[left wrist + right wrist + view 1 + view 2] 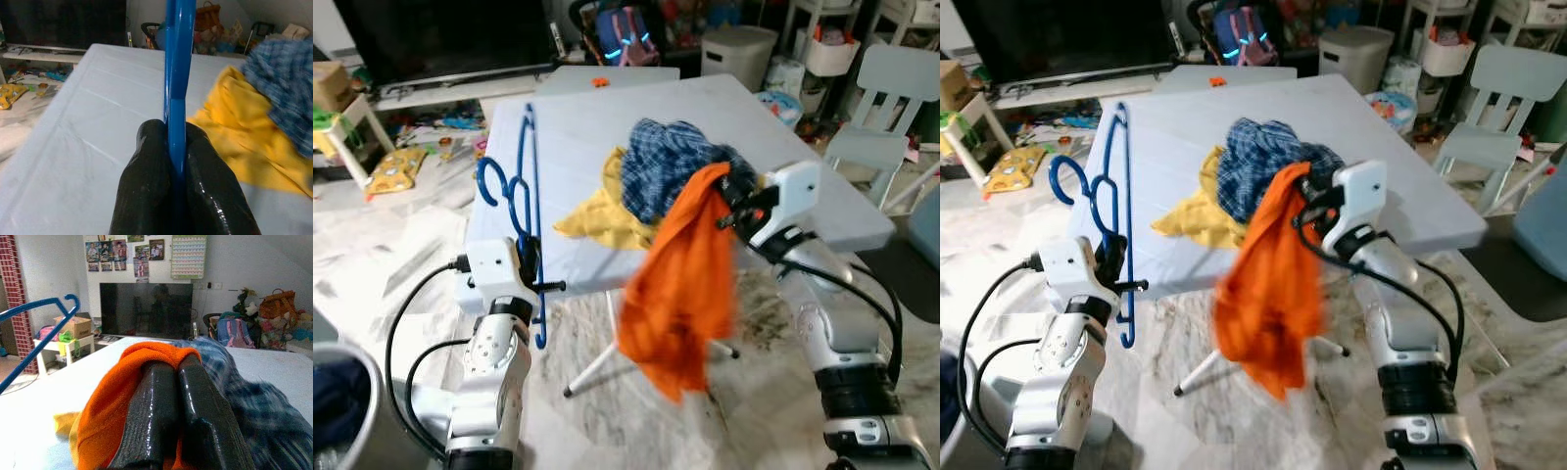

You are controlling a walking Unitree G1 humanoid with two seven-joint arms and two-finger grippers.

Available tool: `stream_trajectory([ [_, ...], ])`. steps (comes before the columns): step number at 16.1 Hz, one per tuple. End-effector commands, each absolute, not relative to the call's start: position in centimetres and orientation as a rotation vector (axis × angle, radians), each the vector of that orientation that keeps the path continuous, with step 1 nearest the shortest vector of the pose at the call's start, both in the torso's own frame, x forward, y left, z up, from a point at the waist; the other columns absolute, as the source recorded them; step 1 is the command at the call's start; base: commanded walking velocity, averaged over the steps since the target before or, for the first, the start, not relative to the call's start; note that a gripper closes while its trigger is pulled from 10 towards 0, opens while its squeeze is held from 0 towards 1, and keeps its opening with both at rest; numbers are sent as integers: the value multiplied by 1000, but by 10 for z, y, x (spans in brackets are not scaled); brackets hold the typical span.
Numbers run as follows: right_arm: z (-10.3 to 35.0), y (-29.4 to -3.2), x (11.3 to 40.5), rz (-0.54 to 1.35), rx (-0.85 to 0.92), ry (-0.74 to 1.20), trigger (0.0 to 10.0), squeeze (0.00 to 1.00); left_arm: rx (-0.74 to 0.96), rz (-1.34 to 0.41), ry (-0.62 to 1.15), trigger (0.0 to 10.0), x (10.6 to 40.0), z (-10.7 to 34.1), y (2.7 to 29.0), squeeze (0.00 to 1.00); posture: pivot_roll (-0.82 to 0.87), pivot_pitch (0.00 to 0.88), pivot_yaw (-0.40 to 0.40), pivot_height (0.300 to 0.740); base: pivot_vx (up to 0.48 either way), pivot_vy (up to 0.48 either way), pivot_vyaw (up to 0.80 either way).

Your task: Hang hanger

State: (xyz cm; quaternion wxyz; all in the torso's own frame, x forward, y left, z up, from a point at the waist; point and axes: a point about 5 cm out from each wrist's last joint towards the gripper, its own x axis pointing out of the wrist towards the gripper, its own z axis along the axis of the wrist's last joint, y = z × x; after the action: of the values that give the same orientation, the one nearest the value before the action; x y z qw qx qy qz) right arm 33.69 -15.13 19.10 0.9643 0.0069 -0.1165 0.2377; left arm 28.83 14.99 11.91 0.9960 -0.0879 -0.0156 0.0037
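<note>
Pinching blue hanger (521, 186) upright: left hand (530, 266) | right hand (728, 201) raised, clamping orange cloth (683, 284)

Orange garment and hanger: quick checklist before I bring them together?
1. Left gripper shut on the blue hanger: ok.
2. Right gripper shut on the orange garment: ok.
3. Orange garment lifted off the white table, hanging over its front edge: ok.
4. Garment's neck opening found: cannot tell, it hangs bunched.
5. Plaid cloth and yellow cloth left on the table: ok.
</note>
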Motion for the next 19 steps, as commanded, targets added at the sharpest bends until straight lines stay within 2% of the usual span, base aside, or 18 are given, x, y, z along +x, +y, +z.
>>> stream_trajectory([
  [1, 202, -140, 339, 519, 11, -282, 10000, 0, -161, 35, -54, 10000, 288, 124, 158, 0, -141, 0, 39, 740, 409, 247, 0],
  [3, 205, -139, 340, 531, 11, -290, 10000, 0, -160, 32, -60, 10000, 288, 125, 157, 0, -139, 0, 39, 740, 411, 246, 0],
  [8, 228, -131, 357, 567, -27, -333, 10000, 0, -111, 58, -45, 10000, 285, 126, 154, 0, -124, 0, 28, 740, 0, 0, 0],
  [12, 270, -105, 390, 585, -57, -376, 10000, 0, -97, 55, -46, 10000, 282, 127, 151, 0, -101, 0, 13, 740, 0, 0, 0],
  [14, 291, -89, 407, 570, -48, -332, 10000, 0, -95, 58, -41, 10000, 279, 126, 149, 0, -87, 0, -3, 740, 0, 0, 0],
  [16, 309, -82, 415, 509, -61, -303, 10000, 0, -93, 63, -40, 10000, 276, 126, 147, 0, -62, 0, -26, 740, 0, 0, 0],
  [19, 339, -104, 426, 268, 88, -262, 10000, 0, -111, 84, -29, 10000, 267, 125, 146, 0, -30, 0, -54, 740, 0, 0, 0],
])
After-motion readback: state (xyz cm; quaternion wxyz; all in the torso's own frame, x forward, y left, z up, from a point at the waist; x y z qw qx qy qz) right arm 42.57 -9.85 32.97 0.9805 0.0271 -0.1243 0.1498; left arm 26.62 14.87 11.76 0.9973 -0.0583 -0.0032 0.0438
